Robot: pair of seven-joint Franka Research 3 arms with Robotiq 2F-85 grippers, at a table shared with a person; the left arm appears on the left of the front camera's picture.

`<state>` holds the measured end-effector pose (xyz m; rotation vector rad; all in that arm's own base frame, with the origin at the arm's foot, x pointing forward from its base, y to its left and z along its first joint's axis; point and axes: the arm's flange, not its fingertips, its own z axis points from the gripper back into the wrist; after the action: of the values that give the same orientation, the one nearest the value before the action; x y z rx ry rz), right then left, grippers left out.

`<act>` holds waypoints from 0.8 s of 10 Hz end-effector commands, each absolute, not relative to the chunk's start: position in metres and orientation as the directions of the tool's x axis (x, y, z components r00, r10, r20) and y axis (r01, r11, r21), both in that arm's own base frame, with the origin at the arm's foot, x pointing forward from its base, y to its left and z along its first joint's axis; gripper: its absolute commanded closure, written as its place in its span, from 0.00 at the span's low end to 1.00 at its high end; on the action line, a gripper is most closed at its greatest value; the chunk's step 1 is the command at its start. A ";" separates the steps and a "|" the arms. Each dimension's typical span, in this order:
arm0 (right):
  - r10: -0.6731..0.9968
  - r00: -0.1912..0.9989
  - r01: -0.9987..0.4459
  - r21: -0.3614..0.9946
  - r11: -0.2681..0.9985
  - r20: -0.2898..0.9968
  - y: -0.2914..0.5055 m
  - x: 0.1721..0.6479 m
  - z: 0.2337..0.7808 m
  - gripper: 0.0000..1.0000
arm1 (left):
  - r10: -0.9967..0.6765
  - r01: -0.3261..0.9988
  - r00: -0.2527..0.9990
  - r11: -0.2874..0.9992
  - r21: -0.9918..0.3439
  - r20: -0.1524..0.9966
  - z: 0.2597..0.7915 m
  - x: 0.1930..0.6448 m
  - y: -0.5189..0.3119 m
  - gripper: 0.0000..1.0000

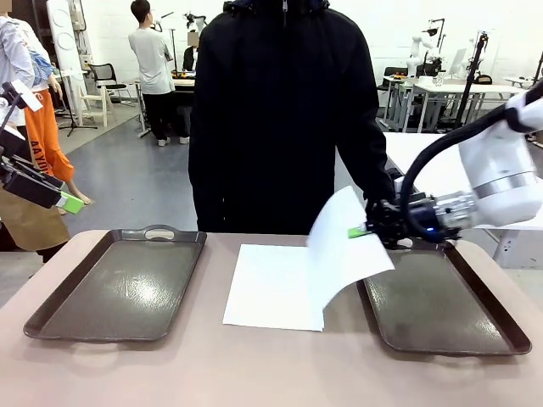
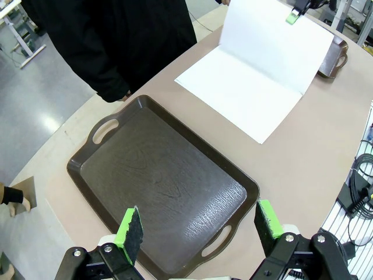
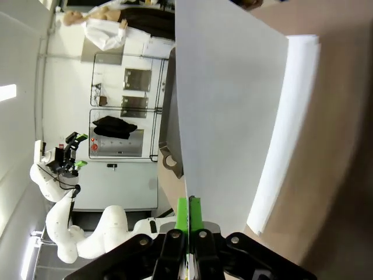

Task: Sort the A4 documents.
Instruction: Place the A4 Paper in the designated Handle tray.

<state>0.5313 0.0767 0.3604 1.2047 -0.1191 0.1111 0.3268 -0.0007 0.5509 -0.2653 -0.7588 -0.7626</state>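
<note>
A4 documents [image 1: 271, 292], thin plain white paper sheets, lay stacked on table [image 1: 254, 373] between two dark brown handled trays. Top sheet [image 1: 344, 242] stood lifted, curling, edge pinched in closed right gripper [image 1: 361, 231] near right tray [image 1: 441, 309]. Left gripper [image 2: 198, 226] hovered wide open, empty, above left tray [image 2: 163, 186]. Best: peel slowly, check only one sheet follows, release flat inside tray.
</note>
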 end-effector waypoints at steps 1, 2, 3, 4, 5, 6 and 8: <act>0.023 0.988 -0.148 0.913 0.379 0.150 0.050 0.524 0.372 0.99 | -0.526 0.713 0.472 0.699 0.045 0.707 0.551 0.327 0.000 0.00; 0.019 0.986 -0.160 0.908 0.388 0.166 0.033 0.523 0.380 0.99 | -0.526 0.713 0.472 0.699 0.045 0.707 0.551 0.327 0.000 0.00; 0.011 0.985 -0.162 0.904 0.395 0.172 0.021 0.523 0.386 0.99 | -0.526 0.713 0.472 0.699 0.045 0.707 0.551 0.327 0.000 0.00; 0.001 0.983 -0.168 0.902 0.398 0.183 0.013 0.524 0.388 0.99 | -0.526 0.713 0.472 0.699 0.045 0.707 0.551 0.327 0.000 0.00; -0.004 0.985 -0.155 0.896 0.417 0.173 0.007 0.528 0.384 0.99 | -0.526 0.713 0.472 0.699 0.045 0.707 0.551 0.327 0.000 0.00; 0.008 0.984 -0.166 0.893 0.418 0.179 0.002 0.529 0.382 0.99 | -0.526 0.713 0.472 0.699 0.045 0.707 0.551 0.327 0.000 0.00; 0.037 0.986 -0.164 0.880 0.446 0.165 -0.008 0.531 0.375 0.99 | -0.526 0.713 0.472 0.699 0.045 0.707 0.551 0.327 0.000 0.00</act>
<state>0.5256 -0.0011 0.3778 1.1217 -0.1564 0.1035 0.3268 -0.0008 0.5510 -0.2652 -0.7588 -0.7628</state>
